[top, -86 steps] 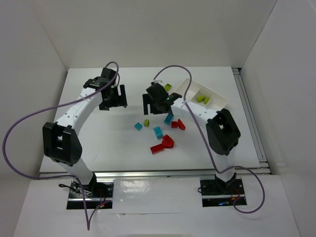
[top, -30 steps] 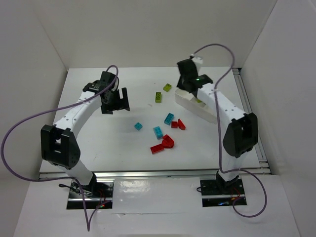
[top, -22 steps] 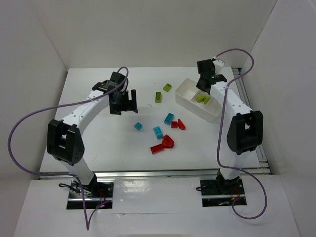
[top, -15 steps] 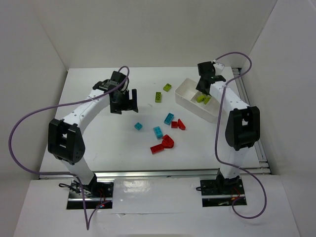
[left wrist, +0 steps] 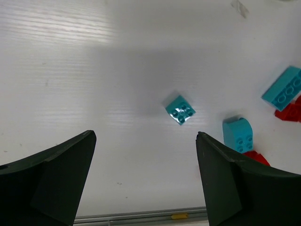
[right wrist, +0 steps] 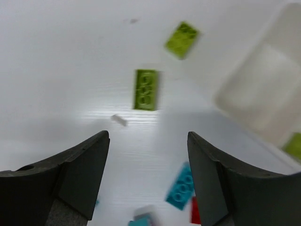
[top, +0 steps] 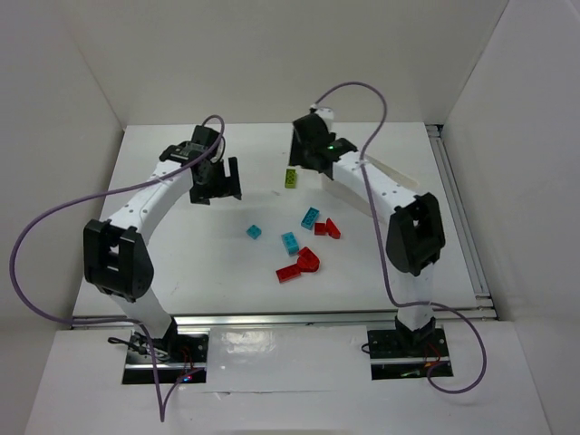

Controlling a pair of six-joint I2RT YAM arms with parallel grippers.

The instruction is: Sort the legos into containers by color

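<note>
I judge the sorting barely begun. The white rectangular plastic tray shows only a blurred lime-green bit, seemingly inside it; from above, my right arm hides most of the tray. Beside the tray, toward my left arm, the white worktop carries a lime-green translucent brick, a second lime-green brick, a small cyan-blue brick, a taller cyan-blue brick, a long cyan-blue brick and red bricks.

My left end effector hangs well apart from the tray, fingers spread wide, empty. My right end effector hovers near the tray over the first lime-green brick, fingers apart, gripping and touching nothing.
</note>
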